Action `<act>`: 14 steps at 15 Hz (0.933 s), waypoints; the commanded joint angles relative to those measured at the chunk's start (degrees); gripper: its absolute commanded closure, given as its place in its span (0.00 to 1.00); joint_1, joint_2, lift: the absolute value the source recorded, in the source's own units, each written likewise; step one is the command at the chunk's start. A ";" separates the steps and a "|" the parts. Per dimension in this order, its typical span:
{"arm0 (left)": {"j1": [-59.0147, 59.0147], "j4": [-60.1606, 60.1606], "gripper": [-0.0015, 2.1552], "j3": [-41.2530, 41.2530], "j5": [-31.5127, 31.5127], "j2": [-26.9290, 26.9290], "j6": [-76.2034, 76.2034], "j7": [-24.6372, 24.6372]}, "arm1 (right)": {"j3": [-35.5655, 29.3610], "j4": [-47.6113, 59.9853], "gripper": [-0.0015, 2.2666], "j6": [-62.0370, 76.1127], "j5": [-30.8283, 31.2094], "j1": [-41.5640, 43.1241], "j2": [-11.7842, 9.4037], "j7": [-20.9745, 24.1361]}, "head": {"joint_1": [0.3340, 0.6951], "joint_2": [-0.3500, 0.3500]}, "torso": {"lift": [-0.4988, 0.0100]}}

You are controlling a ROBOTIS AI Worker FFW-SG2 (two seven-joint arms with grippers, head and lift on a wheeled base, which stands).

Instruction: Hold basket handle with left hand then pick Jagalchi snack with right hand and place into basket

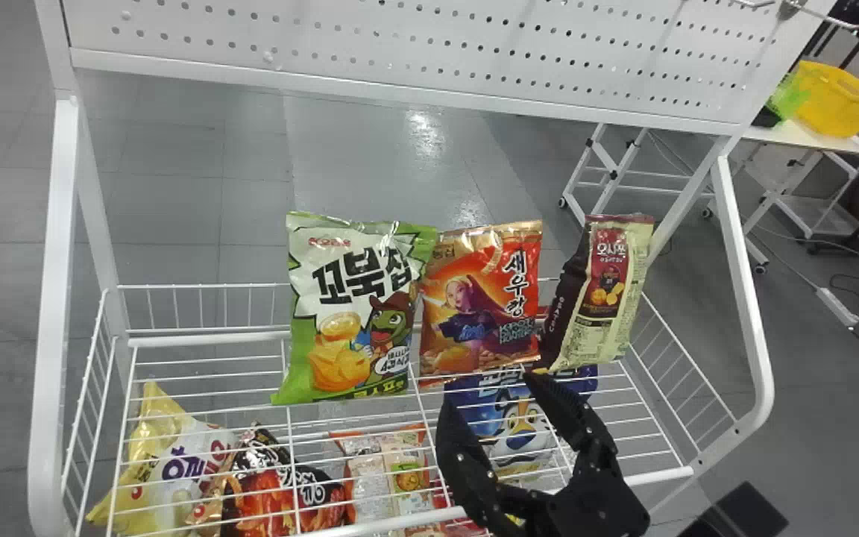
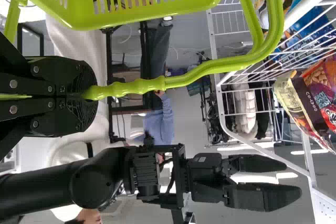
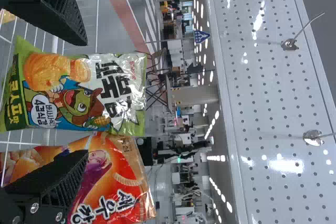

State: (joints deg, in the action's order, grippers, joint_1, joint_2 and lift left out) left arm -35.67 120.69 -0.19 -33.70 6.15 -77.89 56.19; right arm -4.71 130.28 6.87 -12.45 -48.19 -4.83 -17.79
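Observation:
My right gripper (image 1: 493, 395) stands open in the head view, in front of the shelf's wire rack, with its fingers over a blue bag (image 1: 519, 432). In the right wrist view, the right gripper (image 3: 86, 98) has one finger to each side of a green-and-white bag (image 3: 68, 98), part of an orange bag behind the lower finger. Nothing is held between them. My left gripper (image 2: 86, 94) is shut on the green handle (image 2: 205, 72) of the basket (image 2: 142, 17). I cannot tell which bag is the Jagalchi snack.
Upright along the rack stand the green-and-white bag (image 1: 355, 313), an orange bag (image 1: 480, 302) and a brown-and-cream bag (image 1: 601, 291). Below the wires lie a yellow bag (image 1: 168, 470), a black-and-red bag (image 1: 273, 485) and others. A perforated panel (image 1: 429, 45) with hooks rises behind.

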 commanded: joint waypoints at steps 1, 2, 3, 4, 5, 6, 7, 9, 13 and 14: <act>-0.19 -0.11 0.57 0.46 -0.23 0.00 0.06 0.15 | -0.04 0.15 0.03 -0.68 -0.03 -0.06 0.00 0.83 | 1.00 0.00 | 0.96; -0.19 -0.11 0.57 0.46 -0.23 0.00 0.06 0.06 | 0.05 0.06 0.03 -0.68 -0.12 -0.06 0.09 1.44 | 1.00 0.00 | 0.96; -0.19 -0.11 0.57 0.46 -0.23 0.00 0.06 0.15 | 0.05 0.06 0.03 -0.86 -0.12 -0.06 0.09 1.53 | 1.00 0.00 | 0.96; -0.19 -0.11 0.57 0.46 -0.23 0.00 0.06 0.15 | -0.04 0.06 0.03 -0.68 -0.12 -0.06 0.09 1.62 | 1.00 0.00 | 0.96; -0.19 -0.02 0.57 0.46 -0.23 0.00 0.06 0.15 | 0.05 0.15 0.03 -0.68 -0.12 -0.15 0.09 1.62 | 1.00 0.00 | 0.96; -0.19 -0.02 0.57 0.46 -0.23 0.00 0.06 0.15 | 0.05 0.24 0.03 -0.68 -0.12 -0.24 0.09 1.62 | 1.00 0.00 | 0.96; -0.19 -0.02 0.57 0.46 -0.23 0.00 0.06 0.15 | 0.14 0.32 0.03 -0.51 -0.12 -0.33 0.09 1.62 | 1.00 0.00 | 0.96; -0.19 0.07 0.57 0.46 -0.23 0.00 0.06 0.15 | 0.23 0.32 0.03 -0.51 -0.12 -0.33 0.00 1.71 | 1.00 0.00 | 0.96; -0.28 0.24 0.57 0.46 -0.23 0.00 -0.12 -0.11 | 0.49 0.32 0.03 -0.51 -0.56 -0.42 -0.09 1.71 | 1.00 0.00 | 0.96; -0.19 0.24 0.57 0.46 -0.23 0.00 -0.12 -0.20 | 0.58 0.41 0.03 -0.33 -0.56 -0.33 -0.09 1.79 | 1.00 0.00 | 0.96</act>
State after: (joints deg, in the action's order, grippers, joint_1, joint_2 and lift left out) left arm -35.87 120.90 0.26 -33.92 6.15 -77.98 56.02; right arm -4.24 130.68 6.38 -12.94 -48.60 -4.88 -16.05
